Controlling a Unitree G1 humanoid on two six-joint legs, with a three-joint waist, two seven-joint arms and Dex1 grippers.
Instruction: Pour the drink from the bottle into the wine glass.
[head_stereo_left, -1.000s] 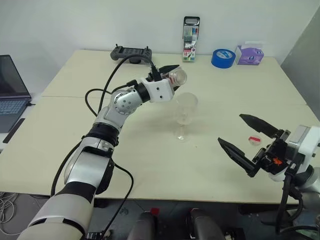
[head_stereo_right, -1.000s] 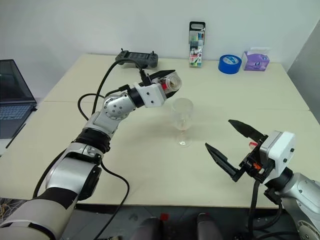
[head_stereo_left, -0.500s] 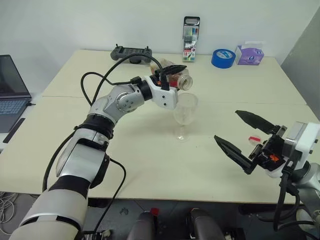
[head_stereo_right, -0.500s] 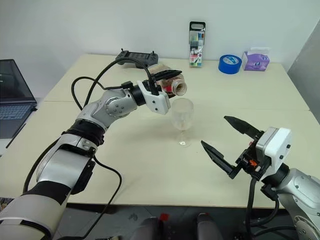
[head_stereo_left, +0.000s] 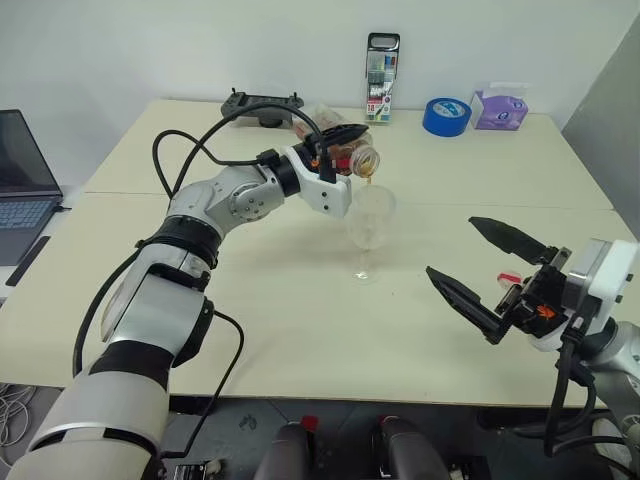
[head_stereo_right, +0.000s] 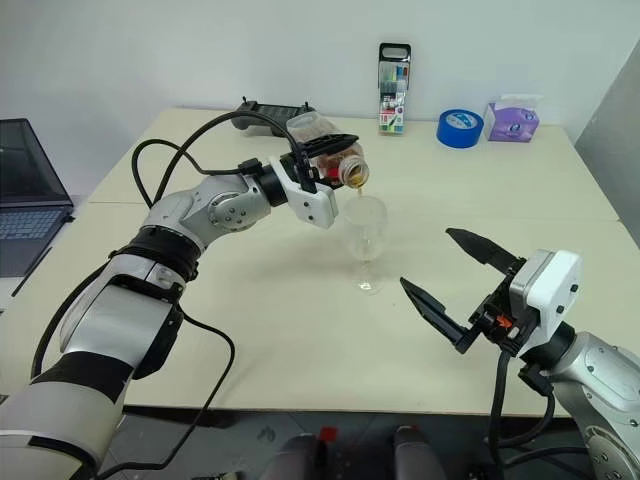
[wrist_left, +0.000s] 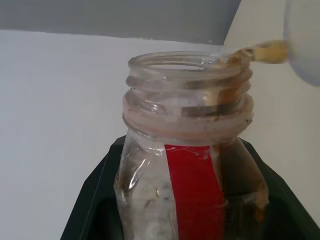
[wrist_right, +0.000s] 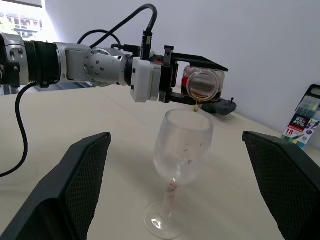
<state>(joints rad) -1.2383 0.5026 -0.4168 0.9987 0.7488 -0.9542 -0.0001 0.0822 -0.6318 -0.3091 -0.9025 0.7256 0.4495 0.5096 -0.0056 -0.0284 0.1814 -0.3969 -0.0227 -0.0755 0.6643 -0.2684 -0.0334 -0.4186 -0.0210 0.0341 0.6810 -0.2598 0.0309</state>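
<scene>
My left gripper (head_stereo_left: 346, 147) is shut on the bottle (head_stereo_left: 350, 153), a small clear plastic one with a red label strip (wrist_left: 192, 190) and no cap on. It lies tilted, its open mouth just above the rim of the wine glass (head_stereo_left: 368, 226). A thin stream of the brown drink (head_stereo_right: 358, 192) falls from the mouth into the bowl. The glass stands upright on the table (head_stereo_left: 250, 300), its bowl still all but empty. My right gripper (head_stereo_left: 450, 245) hovers open and empty to the right of the glass, apart from it.
At the table's far edge stand a marker case (head_stereo_left: 381, 78), a blue tape roll (head_stereo_left: 445, 116), a purple tissue pack (head_stereo_left: 499, 110) and a black controller (head_stereo_left: 265, 104). A laptop (head_stereo_left: 20, 190) sits at the left. A small red and white thing (head_stereo_left: 509, 279) lies by the right gripper.
My left gripper rolled and tipped the bottle further, bringing its mouth down over the glass; the drink has begun to run out. The right gripper stayed where it was.
</scene>
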